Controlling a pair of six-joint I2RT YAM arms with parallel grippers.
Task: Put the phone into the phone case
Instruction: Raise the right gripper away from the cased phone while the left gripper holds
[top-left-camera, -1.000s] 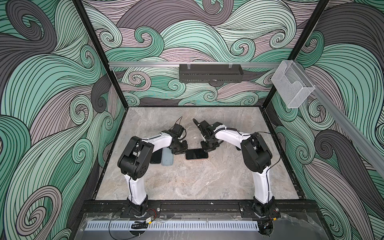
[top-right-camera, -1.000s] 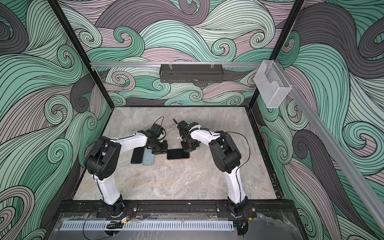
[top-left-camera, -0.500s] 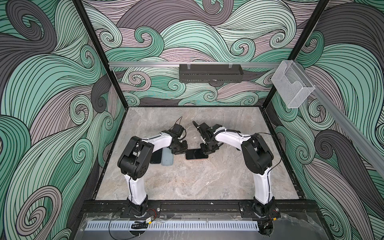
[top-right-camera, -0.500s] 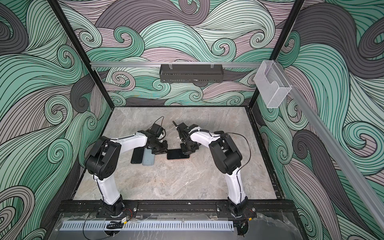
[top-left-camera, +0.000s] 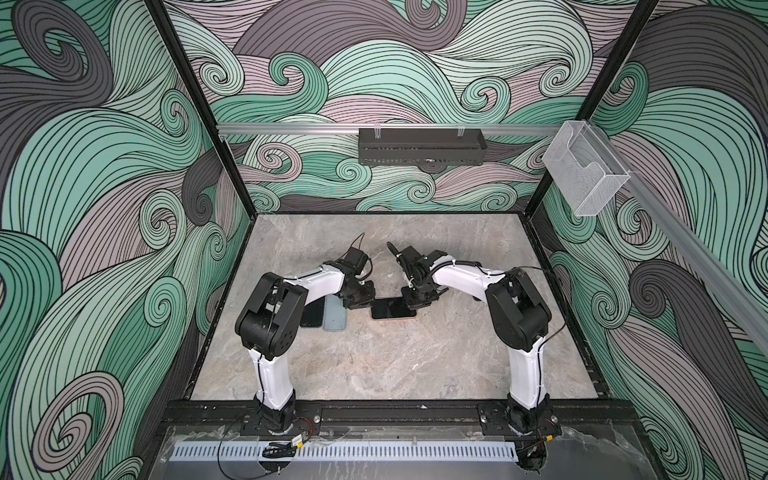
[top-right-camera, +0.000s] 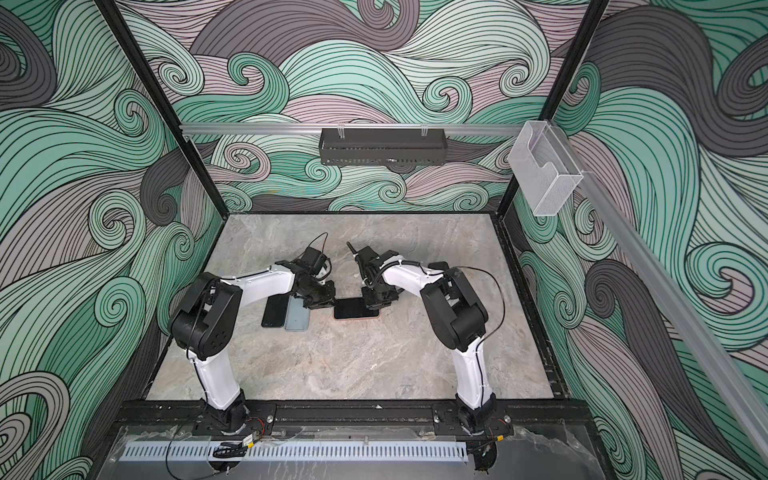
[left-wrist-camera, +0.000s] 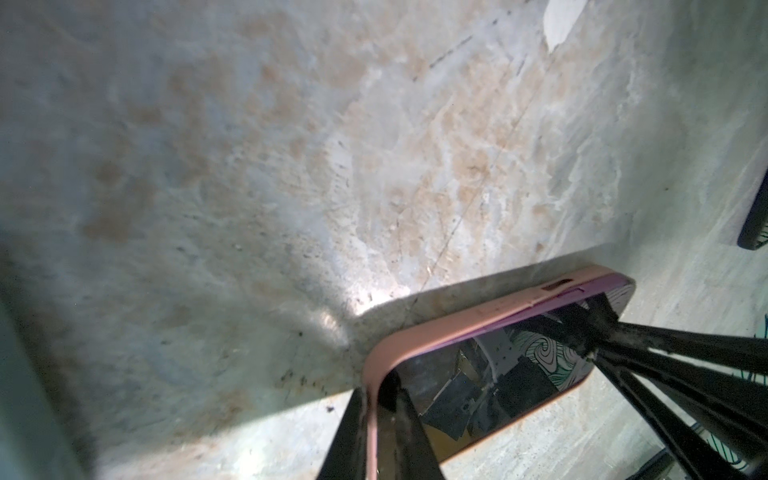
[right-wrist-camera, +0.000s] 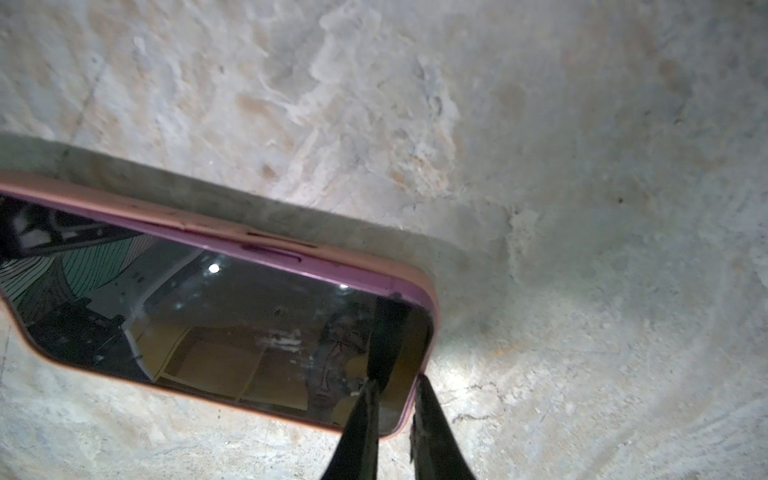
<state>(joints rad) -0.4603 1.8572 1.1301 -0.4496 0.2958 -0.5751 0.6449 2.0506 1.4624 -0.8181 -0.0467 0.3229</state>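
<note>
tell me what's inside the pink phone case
A phone with a dark glossy screen and purple edge lies inside the pink case, screen up. The case's inner floor and the phone's back are covered, so neither can be seen.

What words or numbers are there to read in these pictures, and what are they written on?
None: no word, number or sign can be read anywhere.
The phone has a dark screen that only mirrors the room, and its pink case is plain.
The dark slab and the grey-blue slab nearby look plain too.
</note>
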